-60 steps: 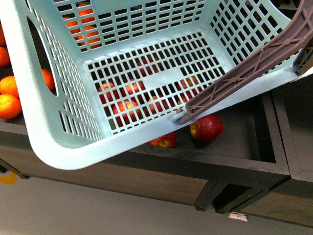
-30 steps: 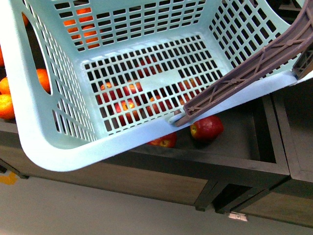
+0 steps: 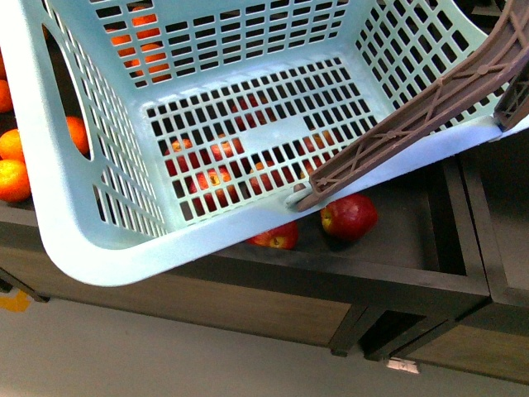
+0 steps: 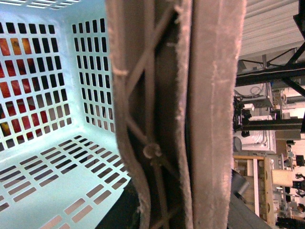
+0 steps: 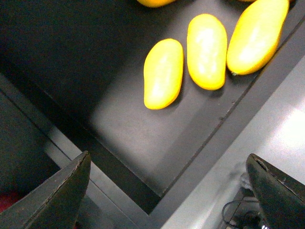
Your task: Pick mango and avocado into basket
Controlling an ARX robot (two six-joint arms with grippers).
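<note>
Gaping wide and empty, the right gripper hangs over a mango near the shelf edge; the basket handle fills the left wrist view; the left gripper's hold cannot be told.

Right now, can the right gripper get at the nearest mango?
Probably yes. The right gripper is open over the tray, and the nearest mango lies bare with nothing covering it, though another mango sits close beside it.

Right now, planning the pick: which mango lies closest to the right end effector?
The end mango of the row, bare tray floor beside it; others sit farther.
</note>
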